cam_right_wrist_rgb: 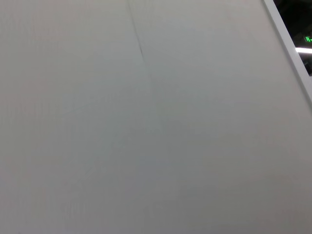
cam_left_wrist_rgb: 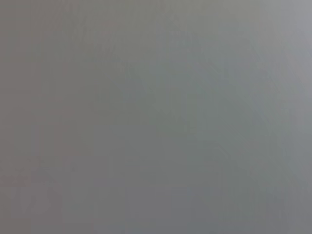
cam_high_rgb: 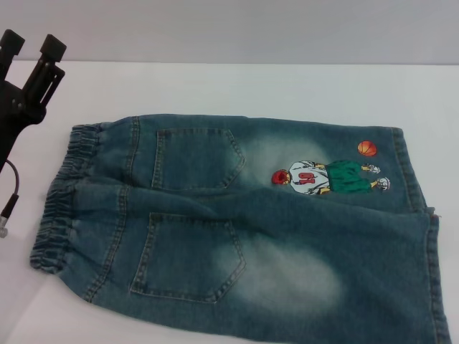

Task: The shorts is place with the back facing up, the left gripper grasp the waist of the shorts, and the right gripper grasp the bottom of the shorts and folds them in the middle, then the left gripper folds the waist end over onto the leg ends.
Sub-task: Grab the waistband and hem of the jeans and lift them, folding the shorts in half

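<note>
**Operator:** Item one, the shorts (cam_high_rgb: 244,229): one pair, faded blue-green denim, spread flat on the white table (cam_high_rgb: 287,86) with the back (cam_high_rgb: 215,208) facing up. I count two stitched patch pockets (cam_high_rgb: 190,254), each with a pale worn patch just beside it.

**Clerk:** Any writing or labels?

**Operator:** No brand tag I can see. The embroidered basketball player (cam_high_rgb: 330,177) wears a white and red top with red marks on the chest that I cannot read. One orange ball (cam_high_rgb: 367,148) is stitched just above him.

**Clerk:** Edges?

**Operator:** The waist of the shorts (cam_high_rgb: 61,204) is a gathered, crinkled elastic band lying on my left side of the table. The leg ends (cam_high_rgb: 423,215) run to my right, straight, flat and double-stitched; the nearer one passes out of the head view.

**Clerk:** Tools?

**Operator:** The left gripper (cam_high_rgb: 32,46): one black two-finger claw, raised at the far left, above and apart from the waistband. Its fingers stand parted with nothing between them. A thin cable (cam_high_rgb: 11,193) hangs below the arm. The right gripper does not show in any view, and both wrist views give me only plain pale surface, save for a dark area past a white edge at the top right corner of the right one.
</note>
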